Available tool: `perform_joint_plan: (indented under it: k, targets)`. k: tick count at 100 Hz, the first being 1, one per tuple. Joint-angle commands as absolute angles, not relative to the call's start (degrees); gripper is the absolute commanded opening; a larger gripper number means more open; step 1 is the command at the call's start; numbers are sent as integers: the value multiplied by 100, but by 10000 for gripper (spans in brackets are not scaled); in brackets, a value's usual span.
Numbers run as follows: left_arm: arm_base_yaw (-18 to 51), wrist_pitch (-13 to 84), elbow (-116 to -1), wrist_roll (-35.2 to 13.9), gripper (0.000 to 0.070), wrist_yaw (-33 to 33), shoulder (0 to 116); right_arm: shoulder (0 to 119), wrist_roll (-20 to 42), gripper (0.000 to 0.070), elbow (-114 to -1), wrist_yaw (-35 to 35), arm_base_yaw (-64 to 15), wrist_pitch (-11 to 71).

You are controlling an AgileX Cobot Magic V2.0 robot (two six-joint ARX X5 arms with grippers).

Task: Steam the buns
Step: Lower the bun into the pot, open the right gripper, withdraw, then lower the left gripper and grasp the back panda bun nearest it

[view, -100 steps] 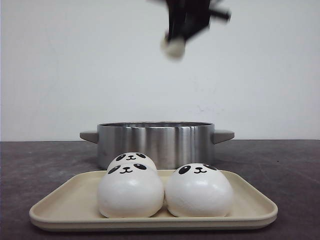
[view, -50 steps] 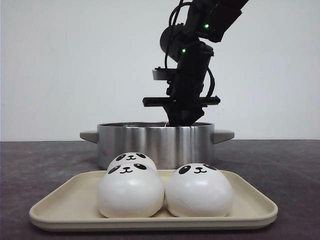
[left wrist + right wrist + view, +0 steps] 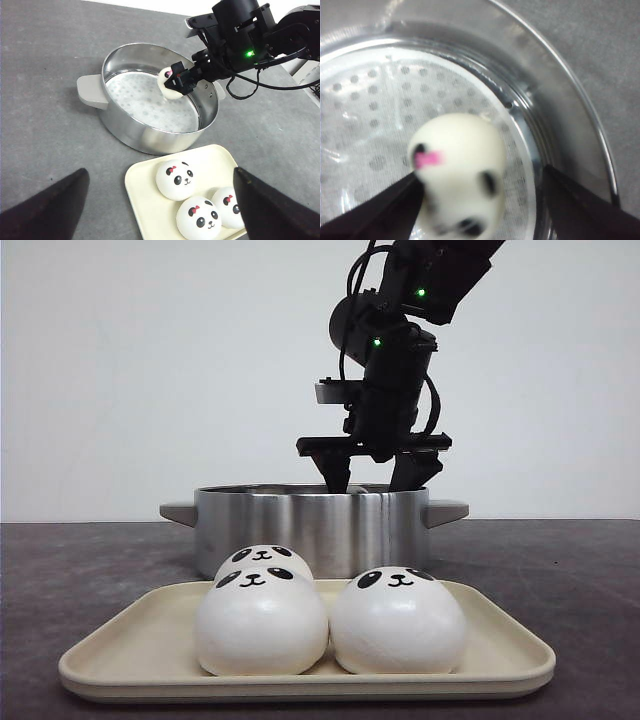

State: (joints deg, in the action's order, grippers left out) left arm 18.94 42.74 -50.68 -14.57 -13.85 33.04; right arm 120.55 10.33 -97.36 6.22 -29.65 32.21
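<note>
Three buns [image 3: 262,620] sit on the tray [image 3: 500,660], just in front of the pot [image 3: 312,525] on the worktop [image 3: 560,570]. A fourth bun [image 3: 168,82] is inside the pot, between the spread fingers of the right hand [image 3: 383,472]. Left hand [image 3: 160,200] is wide open, holding nothing.

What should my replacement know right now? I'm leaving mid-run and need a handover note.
Right claw: open over the steamer pot, fingers spread; one panda bun sits between them, blurred, apparently just let go above the perforated steamer plate.
Left claw: open, empty, hovering near the tray.
Tray: three panda buns waiting on it.
Done: first bun nearly delivered into the pot.
Left: confirm it settled, then move the three tray buns in.
</note>
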Motion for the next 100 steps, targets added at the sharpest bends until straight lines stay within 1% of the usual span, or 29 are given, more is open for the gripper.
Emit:
perform_joint_plan:
  k: [1, 21, 24, 26, 27, 28, 29, 30, 34, 35, 37, 39, 44, 49, 55, 69, 81, 90, 100]
  targets:
    - [1920, 4224, -5127, -1459, 556, -1398, 3336, 12040, 1048, 473, -10088, 644, -2976, 3354]
    - [1920, 4228, -5127, -1461, 556, -1398, 3336, 12033, 1035, 469, -10805, 582, -2939, 4014]
    - [1920, 4228, -5127, -1472, 556, -1400, 3336, 12007, 1052, 445, -10925, 574, -2939, 4191]
    - [1920, 4230, -5127, -1492, 556, -1402, 3336, 11992, 1050, 403, -11006, 578, -2939, 4307]
    - [1920, 4230, -5127, -1520, 556, -1402, 3336, 11979, 1050, 354, -11067, 580, -2939, 4412]
    - [1920, 4230, -5127, -1533, 556, -1402, 3339, 11974, 1050, 335, -11085, 580, -2939, 4445]
    - [1920, 4230, -5127, -1573, 555, -1404, 3339, 11961, 1050, 273, -11139, 585, -2941, 4541]
    - [1920, 4230, -5127, -1586, 555, -1406, 3339, 11952, 1048, 248, -11157, 582, -2941, 4576]
    - [1920, 4226, -5127, -1673, 553, -1461, 3365, 11863, 1046, 41, -11257, 578, -2961, 4849]
    - [1920, 4224, -5127, -1695, 551, -1483, 3374, 11830, 1046, 0, -11266, 580, -2965, 4908]
    - [1920, 4224, -5127, -1739, 548, -1533, 3389, 11747, 1046, 0, -11268, 587, -2980, 5009]
    - [1922, 4224, -5127, -1769, 546, -1586, 3411, 11675, 1046, 23, -11262, 607, -3006, 5085]
    - [1946, 4226, -5127, -1833, 535, -1747, 3505, 11467, 1046, 19, -11253, 615, -3122, 5253]
    - [2001, 4235, -5127, -1946, 497, -1833, 3636, 11196, 1046, 19, -11251, 716, -3253, 5371]
    - [2121, 4235, -5127, -2078, 472, -1855, 3835, 10844, 1046, 19, -11251, 825, -3472, 5441]
    - [2578, 4189, -5127, -2222, 475, -1846, 4440, 9861, 1017, 19, -11251, 1271, -4134, 5443]
    - [3041, 4053, -5129, -2244, 476, -1686, 5041, 9030, 941, 18, -11251, 2029, -4836, 5448]
    - [3398, 3785, -5129, -2362, 477, -1476, 5511, 8455, 801, 18, -11251, 2536, -5336, 5474]
    - [3699, 3317, -5129, -2427, 489, -1315, 6018, 7876, 770, 17, -11251, 2860, -5804, 5631]
